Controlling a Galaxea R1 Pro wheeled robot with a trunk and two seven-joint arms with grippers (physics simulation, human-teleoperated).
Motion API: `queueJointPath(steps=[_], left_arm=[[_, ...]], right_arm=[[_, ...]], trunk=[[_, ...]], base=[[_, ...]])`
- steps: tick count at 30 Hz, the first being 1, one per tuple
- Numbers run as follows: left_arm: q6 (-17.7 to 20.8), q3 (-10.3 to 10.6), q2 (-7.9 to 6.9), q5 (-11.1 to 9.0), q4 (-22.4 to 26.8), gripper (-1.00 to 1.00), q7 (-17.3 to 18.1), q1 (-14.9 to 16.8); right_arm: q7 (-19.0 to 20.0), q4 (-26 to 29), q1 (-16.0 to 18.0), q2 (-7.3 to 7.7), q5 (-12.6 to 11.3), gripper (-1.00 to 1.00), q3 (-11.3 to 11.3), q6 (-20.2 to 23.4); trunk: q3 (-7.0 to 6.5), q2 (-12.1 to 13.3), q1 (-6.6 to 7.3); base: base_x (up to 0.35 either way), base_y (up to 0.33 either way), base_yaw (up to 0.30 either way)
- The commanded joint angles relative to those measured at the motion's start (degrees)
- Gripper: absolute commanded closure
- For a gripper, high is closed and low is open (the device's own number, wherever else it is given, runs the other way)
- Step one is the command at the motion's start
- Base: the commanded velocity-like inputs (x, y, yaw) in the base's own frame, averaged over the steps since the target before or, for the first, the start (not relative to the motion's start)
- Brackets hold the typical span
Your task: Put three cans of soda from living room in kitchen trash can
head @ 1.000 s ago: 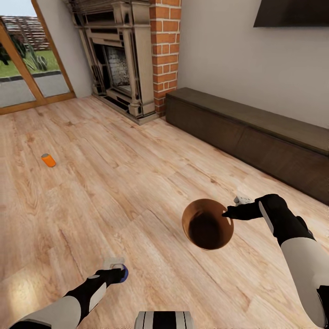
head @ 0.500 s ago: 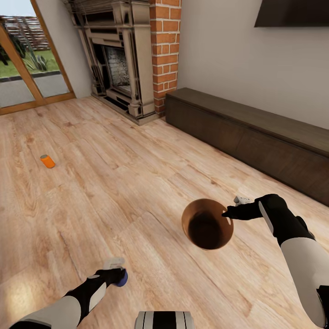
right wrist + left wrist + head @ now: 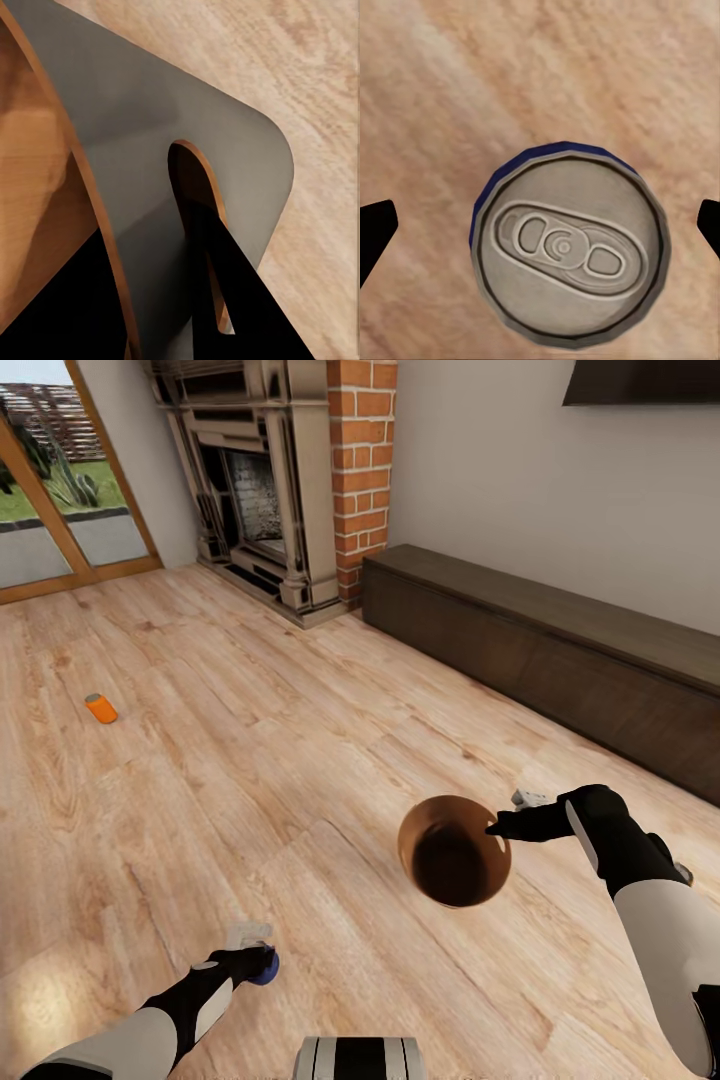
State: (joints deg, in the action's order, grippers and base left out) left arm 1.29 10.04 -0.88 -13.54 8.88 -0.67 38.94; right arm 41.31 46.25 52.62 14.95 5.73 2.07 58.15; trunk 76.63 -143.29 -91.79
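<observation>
Wooden flooring is being shown across the head view, with a brick fireplace (image 3: pixel 300 480), glazed doors (image 3: pixel 60 490) and a long dark cabinet (image 3: pixel 560 650) along the wall. An orange can (image 3: pixel 100 708) is lying on its side on the floor, well apart from the robot, towards the doors. The bin (image 3: pixel 455 850) is being held above the floor by the right gripper (image 3: pixel 500 825), which is pinching its rim; the brown inside is facing the camera and looks empty as far as can be seen. Lower down, the left gripper (image 3: pixel 255 960) is being held around a blue can (image 3: pixel 265 967).

Seen from the left wrist, the blue can (image 3: pixel 570 251) is being viewed end-on, silvery top and pull tab facing the camera, with floor behind. Dark fingertips (image 3: pixel 375 232) are showing at either side, clear of the can's top at this level, so it cannot be told whether the can is being gripped.

Seen from the right wrist, the bin's grey outer wall (image 3: pixel 172 150) and brown inner wall are being clamped by a black finger (image 3: pixel 232 292) passing through the handle slot.

Judged from this, the collecting step is being worked: the blue can is being dealt with first. Next, a sure grip and a lift over the bin's mouth are called for, then the orange can.
</observation>
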Motion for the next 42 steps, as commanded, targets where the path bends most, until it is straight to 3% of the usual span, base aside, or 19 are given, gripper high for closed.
queueJointPath(steps=[1, 7, 24, 25, 34, 42], left_arm=[[0.01, -0.01, 0.00, 0.00, 0.00, -1.00, -0.01, 0.00], [0.03, 0.02, 0.00, 0.00, 0.00, -1.00, -0.01, 0.00], [-0.06, -0.02, -0.01, -0.08, 0.08, -1.00, 0.21, 0.00], [-0.06, -0.02, -0.04, -0.08, 0.08, 1.00, 0.22, 0.00], [-0.01, 0.06, -0.18, -0.15, 0.09, 1.00, 0.40, -0.08], [0.11, 0.14, -0.18, -0.02, 0.09, 1.00, 0.46, -0.09]], right_arm=[[0.18, 0.02, 0.03, 0.00, -1.61, 1.00, 0.04, 0.52], [0.18, 0.03, 0.03, 0.00, -1.66, 1.00, 0.03, 0.51], [0.18, 0.01, 0.03, 0.00, -1.66, 1.00, -0.04, 0.52], [0.18, 0.03, 0.03, 0.00, -1.67, 1.00, -0.04, 0.52], [0.18, 0.05, 0.03, 0.00, -1.69, 1.00, -0.05, 0.50], [0.18, 0.05, 0.03, 0.00, -1.69, 1.00, -0.05, 0.55]], trunk=[[0.22, -0.02, -0.01], [1.55, -0.10, -0.17], [1.55, -0.10, -0.17], [1.55, -0.10, -0.17], [1.55, -0.10, -0.17], [-0.22, 0.01, 0.04]], base=[[0.000, 0.000, 0.000], [0.000, 0.000, 0.000], [0.000, 0.000, 0.000], [0.000, 0.000, 0.000], [0.000, 0.000, 0.000], [0.000, 0.000, 0.000]])
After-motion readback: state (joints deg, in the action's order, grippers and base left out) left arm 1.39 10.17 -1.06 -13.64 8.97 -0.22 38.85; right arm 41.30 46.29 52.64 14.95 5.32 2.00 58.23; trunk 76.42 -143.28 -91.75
